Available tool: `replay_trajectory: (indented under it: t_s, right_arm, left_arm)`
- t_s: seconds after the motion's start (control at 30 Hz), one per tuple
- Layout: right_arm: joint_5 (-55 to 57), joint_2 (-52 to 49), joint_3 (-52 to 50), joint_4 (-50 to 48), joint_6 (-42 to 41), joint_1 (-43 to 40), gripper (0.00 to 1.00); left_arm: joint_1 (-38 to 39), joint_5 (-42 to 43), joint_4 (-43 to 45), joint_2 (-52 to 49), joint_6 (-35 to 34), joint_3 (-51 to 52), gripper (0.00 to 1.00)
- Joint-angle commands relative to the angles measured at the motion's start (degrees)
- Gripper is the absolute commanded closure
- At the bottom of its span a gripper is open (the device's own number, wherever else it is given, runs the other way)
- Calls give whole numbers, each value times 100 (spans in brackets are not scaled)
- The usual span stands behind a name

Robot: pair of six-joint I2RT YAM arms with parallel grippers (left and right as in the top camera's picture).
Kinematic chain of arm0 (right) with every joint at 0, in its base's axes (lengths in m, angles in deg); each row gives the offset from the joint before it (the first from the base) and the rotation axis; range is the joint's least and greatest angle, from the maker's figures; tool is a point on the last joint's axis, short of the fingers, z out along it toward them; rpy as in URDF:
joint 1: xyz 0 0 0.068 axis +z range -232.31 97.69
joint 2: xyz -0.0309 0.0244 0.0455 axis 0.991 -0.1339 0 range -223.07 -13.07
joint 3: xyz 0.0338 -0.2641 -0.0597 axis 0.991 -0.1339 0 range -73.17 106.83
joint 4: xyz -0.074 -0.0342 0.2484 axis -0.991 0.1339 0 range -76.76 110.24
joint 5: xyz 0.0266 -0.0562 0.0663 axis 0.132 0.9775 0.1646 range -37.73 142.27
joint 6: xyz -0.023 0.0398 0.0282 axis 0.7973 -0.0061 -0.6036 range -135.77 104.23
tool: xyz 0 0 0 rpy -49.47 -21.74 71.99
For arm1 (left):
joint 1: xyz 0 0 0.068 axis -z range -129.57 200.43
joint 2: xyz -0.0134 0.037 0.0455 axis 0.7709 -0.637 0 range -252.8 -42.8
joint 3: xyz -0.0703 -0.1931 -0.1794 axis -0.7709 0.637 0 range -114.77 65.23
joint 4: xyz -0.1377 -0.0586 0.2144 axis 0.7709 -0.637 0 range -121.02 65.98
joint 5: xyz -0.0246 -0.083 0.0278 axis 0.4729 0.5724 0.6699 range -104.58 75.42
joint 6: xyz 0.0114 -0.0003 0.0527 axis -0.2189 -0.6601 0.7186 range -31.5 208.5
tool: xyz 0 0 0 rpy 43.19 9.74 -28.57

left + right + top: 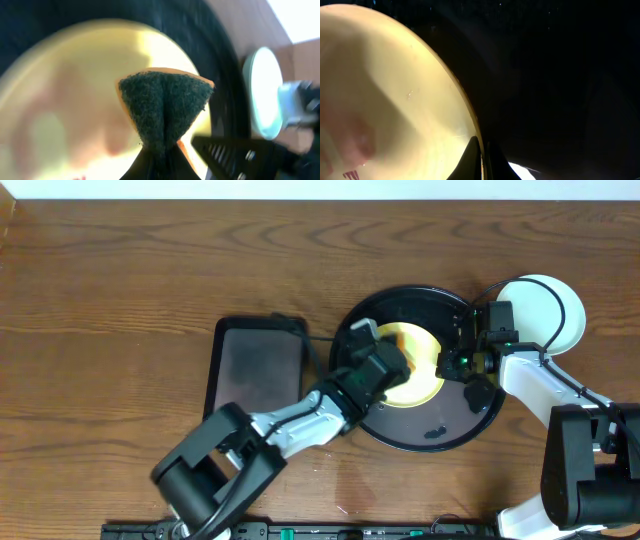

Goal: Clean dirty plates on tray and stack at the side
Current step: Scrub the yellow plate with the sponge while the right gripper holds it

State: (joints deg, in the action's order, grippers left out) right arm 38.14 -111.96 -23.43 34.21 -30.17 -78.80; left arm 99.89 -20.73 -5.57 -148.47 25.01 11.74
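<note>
The yellow plate [420, 370] lies on the round black tray [440, 430]. My left gripper [383, 360] is shut on a green-and-orange sponge [164, 107] and holds it against the plate's face [75, 100]. My right gripper [455, 365] is shut on the yellow plate's right rim [481, 150]. A faint reddish smear [357, 142] shows on the plate [385, 85]. A pale plate [545, 310] sits off the tray at the back right, and also shows in the left wrist view [264, 95]. I cannot tell whether it is one plate or two stacked.
A smaller black rectangular tray [255, 370] lies left of the round tray, with my left arm reaching over its right side. The wooden table's far edge runs along the top.
</note>
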Motion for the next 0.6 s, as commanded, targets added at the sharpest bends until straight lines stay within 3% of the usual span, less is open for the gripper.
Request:
replay_trajectory:
  t_s: [0.0,0.3,0.4,0.57]
  right_arm:
    - [37,-236,-61,31,74,44,99]
    - [37,-236,-61,46,74,44,99]
    - [37,-236,-61,52,74,44,99]
    - [37,-236,-61,57,74,44,99]
  left_arm:
    - [232,164,162,-407,-505,22,92]
    - [267,109,-70,-1021,-492,22,93]
    - [219,-120,-317,-931,-177,22,93]
    - [168,-1137,-1204,-398,313,22,93]
